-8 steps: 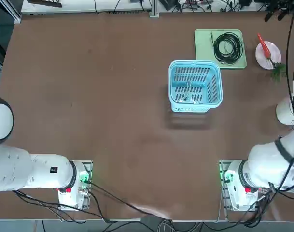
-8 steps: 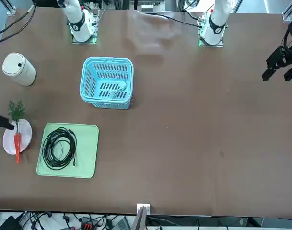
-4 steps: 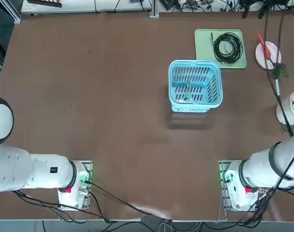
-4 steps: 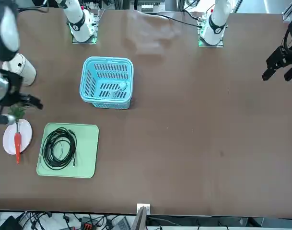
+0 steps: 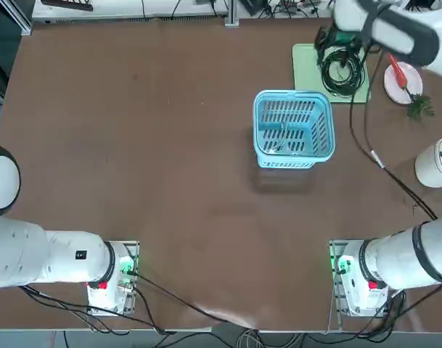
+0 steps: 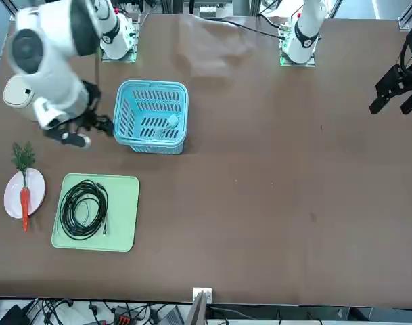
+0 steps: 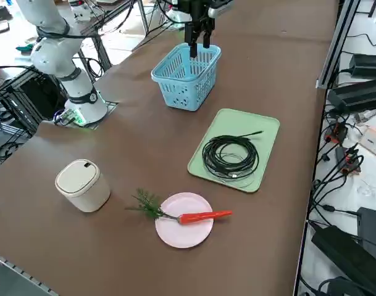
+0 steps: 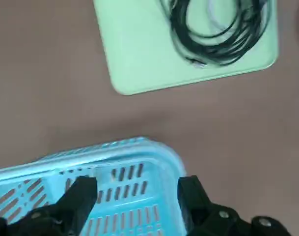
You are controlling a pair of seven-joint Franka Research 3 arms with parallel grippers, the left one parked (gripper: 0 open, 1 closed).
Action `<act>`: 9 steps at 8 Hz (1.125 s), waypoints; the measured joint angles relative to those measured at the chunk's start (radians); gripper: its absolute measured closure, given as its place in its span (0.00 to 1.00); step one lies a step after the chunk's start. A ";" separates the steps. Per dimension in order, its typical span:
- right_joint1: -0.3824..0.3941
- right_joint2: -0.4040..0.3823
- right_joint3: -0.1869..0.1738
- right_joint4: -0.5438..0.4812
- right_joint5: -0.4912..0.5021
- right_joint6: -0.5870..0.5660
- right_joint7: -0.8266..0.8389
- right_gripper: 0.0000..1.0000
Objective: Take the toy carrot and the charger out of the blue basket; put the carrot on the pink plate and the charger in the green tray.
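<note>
The light blue basket (image 5: 293,129) (image 6: 151,116) stands mid-table with the small whitish charger (image 6: 170,123) lying inside it. On the pink plate (image 7: 184,228) (image 6: 15,196) rests the toy carrot (image 7: 203,216) (image 6: 24,198), its green tuft hanging over the rim. A black coiled cable (image 7: 230,156) lies in the green tray (image 7: 260,132) (image 6: 121,227). My right gripper (image 7: 198,37) (image 8: 137,196) hovers open and empty over the basket's corner on the tray side, one finger (image 8: 83,196) over the inside and the other (image 8: 191,196) over the rim.
A white lidded canister (image 7: 83,184) (image 5: 435,163) stands on the table between the plate and my right arm's base. Cables and power supplies (image 7: 354,92) crowd the floor beyond the table edge past the tray.
My right arm has swung from over the pink plate, across the tray, to the basket. The carrot has stayed on the plate and the gripper has stayed open.
</note>
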 joint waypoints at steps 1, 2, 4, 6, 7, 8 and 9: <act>0.088 -0.003 0.001 -0.071 -0.033 0.089 0.122 0.00; 0.155 0.002 0.002 -0.145 -0.065 0.191 0.224 0.00; 0.203 0.021 0.000 -0.262 -0.082 0.358 0.338 0.00; 0.227 0.059 -0.001 -0.302 -0.087 0.444 0.415 0.00; 0.239 0.080 -0.002 -0.309 -0.088 0.473 0.447 0.00; 0.250 0.105 -0.002 -0.316 -0.088 0.505 0.474 0.00; 0.255 0.128 -0.002 -0.330 -0.088 0.542 0.488 0.00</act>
